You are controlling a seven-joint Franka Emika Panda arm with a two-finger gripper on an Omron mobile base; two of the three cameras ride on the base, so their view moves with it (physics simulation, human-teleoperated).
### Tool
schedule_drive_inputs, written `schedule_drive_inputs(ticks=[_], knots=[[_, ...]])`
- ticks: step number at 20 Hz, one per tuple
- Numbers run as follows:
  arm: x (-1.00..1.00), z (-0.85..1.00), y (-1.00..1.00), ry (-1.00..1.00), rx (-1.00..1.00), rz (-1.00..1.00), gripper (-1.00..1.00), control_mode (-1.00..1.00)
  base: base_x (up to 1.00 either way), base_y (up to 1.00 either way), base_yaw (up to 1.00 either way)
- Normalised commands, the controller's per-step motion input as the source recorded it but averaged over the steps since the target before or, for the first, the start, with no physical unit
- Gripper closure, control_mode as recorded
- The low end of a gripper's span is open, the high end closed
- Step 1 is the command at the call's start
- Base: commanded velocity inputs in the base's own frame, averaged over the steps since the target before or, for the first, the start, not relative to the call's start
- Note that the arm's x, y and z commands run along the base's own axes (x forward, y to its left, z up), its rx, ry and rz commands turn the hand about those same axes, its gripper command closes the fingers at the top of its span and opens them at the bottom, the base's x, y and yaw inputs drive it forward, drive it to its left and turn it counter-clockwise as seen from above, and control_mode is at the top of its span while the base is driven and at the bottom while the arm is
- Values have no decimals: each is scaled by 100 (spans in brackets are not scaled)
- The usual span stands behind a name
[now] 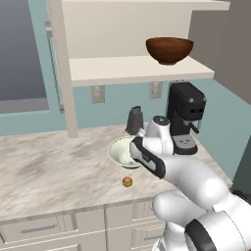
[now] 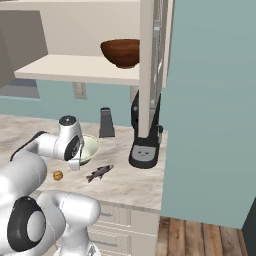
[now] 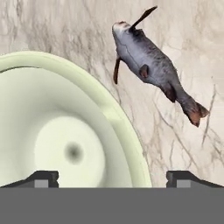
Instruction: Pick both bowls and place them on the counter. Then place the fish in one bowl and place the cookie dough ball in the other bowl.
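We held the gripper (image 3: 112, 177) wide and empty at the frame's bottom, over the cream-white bowl's (image 3: 131, 131) rim — better to shift toward the fish (image 3: 151, 65), upper right, before descending.

The arm reaches forward and bends down, pincer (image 3: 112, 178) spread wide (nothing between its fingertips).

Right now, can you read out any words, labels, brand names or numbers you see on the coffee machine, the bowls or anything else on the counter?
None: no readable text anywhere.
Black coffee machine: plain dark casing, no brand or label visible.
Cream-white bowl with pale green inside: no lettering.
Glossy reddish-brown bowl on the shelf: unmarked.
Dark grey grater-like block: too small to show any marking.
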Motion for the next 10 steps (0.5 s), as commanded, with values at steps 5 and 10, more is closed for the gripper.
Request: schedule_drive_inputs(ticks=[5, 10], knots=[[-26, 39, -5, -21, 0, 0, -100, -100, 0, 0, 0], [-45, 38, -11, -25, 0, 0, -100, -100, 0, 0, 0]])
